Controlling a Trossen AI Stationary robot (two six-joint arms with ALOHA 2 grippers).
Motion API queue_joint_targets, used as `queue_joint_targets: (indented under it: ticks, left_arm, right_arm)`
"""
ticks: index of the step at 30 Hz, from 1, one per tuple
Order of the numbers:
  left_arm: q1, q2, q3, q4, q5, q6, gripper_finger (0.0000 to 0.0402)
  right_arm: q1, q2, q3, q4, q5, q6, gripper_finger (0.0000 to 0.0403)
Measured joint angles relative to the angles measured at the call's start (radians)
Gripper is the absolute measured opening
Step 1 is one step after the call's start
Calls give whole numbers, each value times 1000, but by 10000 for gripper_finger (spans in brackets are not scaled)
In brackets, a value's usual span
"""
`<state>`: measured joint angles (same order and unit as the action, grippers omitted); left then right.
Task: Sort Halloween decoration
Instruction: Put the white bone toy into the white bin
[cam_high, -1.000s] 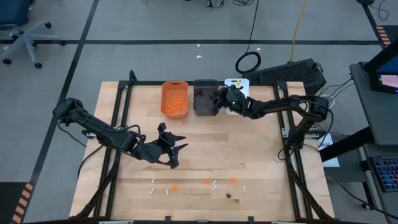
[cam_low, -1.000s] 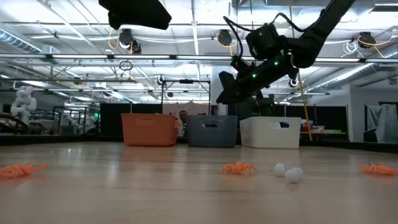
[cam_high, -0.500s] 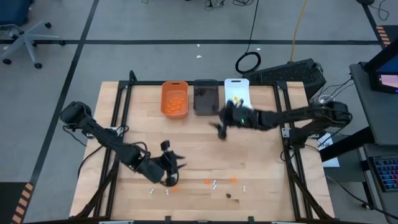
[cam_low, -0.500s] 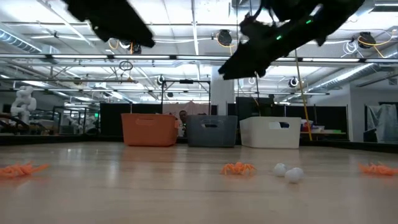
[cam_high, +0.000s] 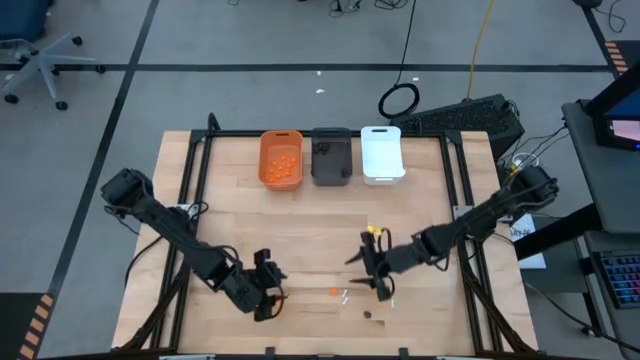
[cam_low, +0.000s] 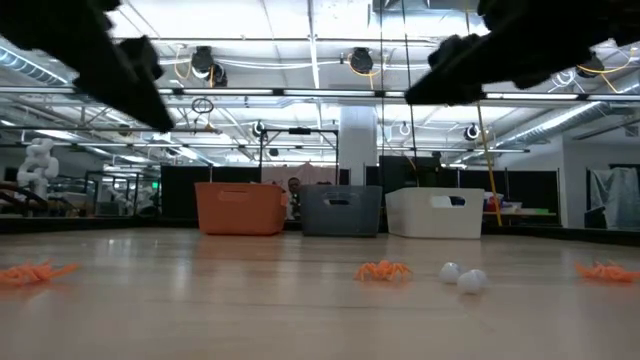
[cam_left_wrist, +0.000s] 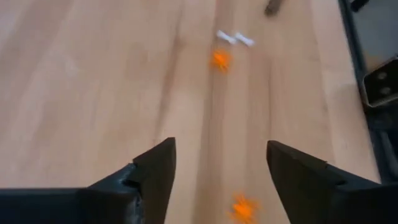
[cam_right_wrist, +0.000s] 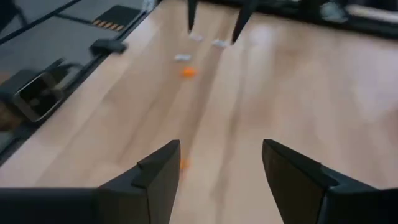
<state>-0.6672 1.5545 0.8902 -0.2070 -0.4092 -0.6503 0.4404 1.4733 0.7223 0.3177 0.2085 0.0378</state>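
Three rectangular plastic bins stand in a row at the far edge of the wooden table (cam_high: 230, 215): an orange bin (cam_high: 281, 158) holding a heap of small orange pieces, a dark grey bin (cam_high: 331, 156) whose contents I cannot make out, and a white bin (cam_high: 381, 154) that looks bare inside. The loose Halloween decoration (cam_high: 345, 297) lies near the front edge: in the low view, three spiky orange blobs and two round white lumps show; from above, a dark lump (cam_high: 367, 315) too. The left gripper (cam_high: 268, 292) hangs low over an orange piece, fingers (cam_left_wrist: 155, 171) spread apart, holding nothing. The right gripper (cam_high: 374, 271) hovers near the white sticks, its fingers likewise apart and empty.
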Motion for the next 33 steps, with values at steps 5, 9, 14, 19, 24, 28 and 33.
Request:
queue_joint_targets:
  ticks: [5, 9, 14, 19, 24, 28, 33]
  left_arm:
    - [-64, 6, 0, -77, 44, -133, 262]
    - [-131, 6, 0, -253, 92, -277, 263]
    - [-197, 6, 0, -430, 153, -507, 263]
    - [-254, 22, 0, -432, 82, -534, 248]
    - [-293, 66, 0, -461, 58, -500, 212]
    - [-301, 95, 0, -488, 52, -530, 183]
    - [-302, 126, 0, -519, 26, -520, 147]
  right_arm:
    - [71, 60, 0, 21, 16, 60, 210]
    - [99, 114, 0, 87, 80, 73, 210]
    - [105, 199, 0, 230, 79, 51, 210]
    - [105, 259, 0, 298, 79, 46, 210]
    - [105, 282, 0, 306, 79, 48, 210]
    - [105, 278, 0, 314, 79, 54, 210]
    - [105, 277, 0, 316, 79, 52, 210]
